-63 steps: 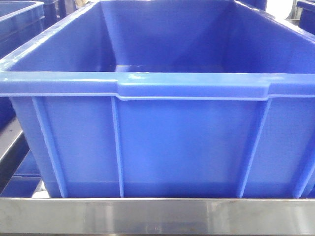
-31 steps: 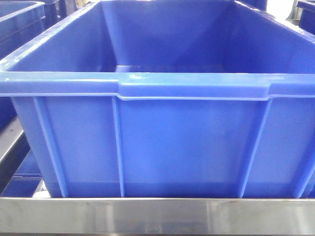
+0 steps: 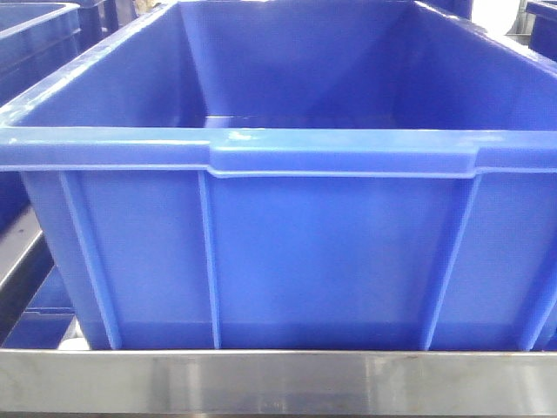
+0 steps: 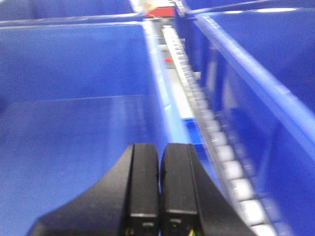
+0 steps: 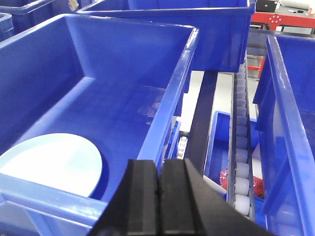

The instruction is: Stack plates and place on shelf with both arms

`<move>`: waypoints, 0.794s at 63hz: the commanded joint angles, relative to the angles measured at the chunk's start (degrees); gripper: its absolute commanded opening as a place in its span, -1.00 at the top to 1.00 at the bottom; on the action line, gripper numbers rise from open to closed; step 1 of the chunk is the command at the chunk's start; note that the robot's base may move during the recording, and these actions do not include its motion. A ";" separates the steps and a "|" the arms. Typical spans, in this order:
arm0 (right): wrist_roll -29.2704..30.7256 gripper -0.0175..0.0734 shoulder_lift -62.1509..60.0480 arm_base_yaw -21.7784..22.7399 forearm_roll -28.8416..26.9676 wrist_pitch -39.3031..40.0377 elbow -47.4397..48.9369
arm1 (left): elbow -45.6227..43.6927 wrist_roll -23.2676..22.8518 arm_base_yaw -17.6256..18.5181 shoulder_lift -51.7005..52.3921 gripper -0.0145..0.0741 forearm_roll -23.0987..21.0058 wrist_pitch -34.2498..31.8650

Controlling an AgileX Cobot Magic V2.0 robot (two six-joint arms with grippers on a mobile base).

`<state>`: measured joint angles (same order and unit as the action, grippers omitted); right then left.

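Note:
A pale bluish-white plate lies flat on the floor of a big blue crate, near its front left corner; whether it is one plate or a stack I cannot tell. My right gripper hovers over that crate's right wall, shut with nothing between its black fingers. My left gripper is also shut and empty, held above the floor of another blue crate. The shelf shows as a brushed steel front rail under the crate in the front view. No plate shows in the front or left wrist views.
More blue crates stand behind and to the right. Rows of white rollers run between the crates, also in the left wrist view. A red mesh item lies in a lower bin. A red frame stands far back.

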<state>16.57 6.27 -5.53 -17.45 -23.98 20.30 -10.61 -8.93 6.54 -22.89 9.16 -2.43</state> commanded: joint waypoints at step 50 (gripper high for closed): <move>0.12 0.49 0.64 0.35 0.00 4.48 1.50 | 0.31 0.10 -1.00 11.02 0.48 -5.82 -4.16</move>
<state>16.57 6.27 -5.53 -17.45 -23.98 20.30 -8.48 -8.84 5.64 -13.18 5.30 -1.85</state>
